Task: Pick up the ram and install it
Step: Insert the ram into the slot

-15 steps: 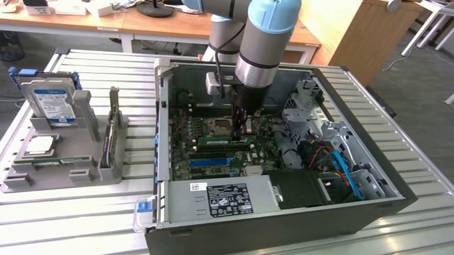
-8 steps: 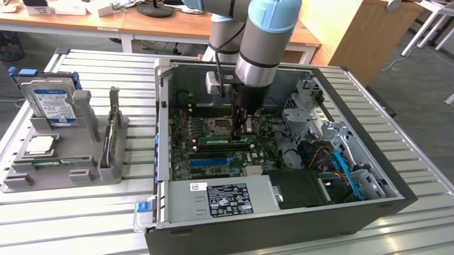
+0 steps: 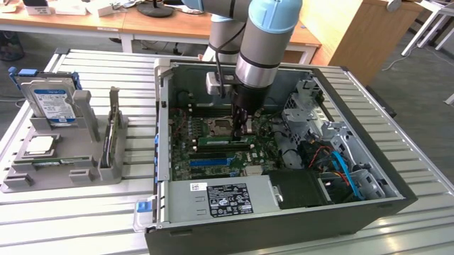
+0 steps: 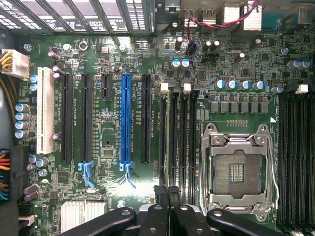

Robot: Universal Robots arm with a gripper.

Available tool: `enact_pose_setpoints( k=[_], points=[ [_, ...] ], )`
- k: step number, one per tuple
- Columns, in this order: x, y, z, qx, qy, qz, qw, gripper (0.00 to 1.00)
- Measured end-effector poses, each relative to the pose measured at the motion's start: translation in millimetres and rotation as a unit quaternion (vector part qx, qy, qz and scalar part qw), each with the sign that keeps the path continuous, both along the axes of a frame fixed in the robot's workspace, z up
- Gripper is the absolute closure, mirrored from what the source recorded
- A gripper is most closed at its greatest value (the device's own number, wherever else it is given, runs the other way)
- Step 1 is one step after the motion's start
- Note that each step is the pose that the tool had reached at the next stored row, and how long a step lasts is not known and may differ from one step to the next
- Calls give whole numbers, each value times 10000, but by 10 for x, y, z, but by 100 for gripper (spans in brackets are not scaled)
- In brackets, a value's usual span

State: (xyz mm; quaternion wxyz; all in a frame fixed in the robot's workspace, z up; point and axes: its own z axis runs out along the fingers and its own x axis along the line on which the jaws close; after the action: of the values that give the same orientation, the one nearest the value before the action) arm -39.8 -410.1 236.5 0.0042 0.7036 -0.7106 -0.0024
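My hand (image 4: 167, 192) clenched on the slim green ram stick (image 3: 221, 142), stick on edge along a motherboard slot, at six o'clock from the silver processor socket (image 3: 221, 126) in the exterior view, inside the open black computer case (image 3: 284, 228), on the slatted metal bench (image 3: 71, 223)

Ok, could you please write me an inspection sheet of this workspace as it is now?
Surface: slatted metal table carrying an open computer case and a grey holder.
Job's things: the ram stands in a slot of the motherboard, near the empty processor socket.
Clutter: hard drive and processor chip in the holder.
Gripper: the gripper is shut, fingertips at the ram's top edge.
Cables: blue cable and red wires inside the case.
Surroundings: wooden desks behind.
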Motion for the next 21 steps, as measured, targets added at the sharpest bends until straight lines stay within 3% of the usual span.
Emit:
enact_pose_setpoints(
  k=[9,21],
  points=[
    [3,-24,0,0,0,0,10000,88],
    [3,-24,-25,0,0,0,10000,88]
  ],
)
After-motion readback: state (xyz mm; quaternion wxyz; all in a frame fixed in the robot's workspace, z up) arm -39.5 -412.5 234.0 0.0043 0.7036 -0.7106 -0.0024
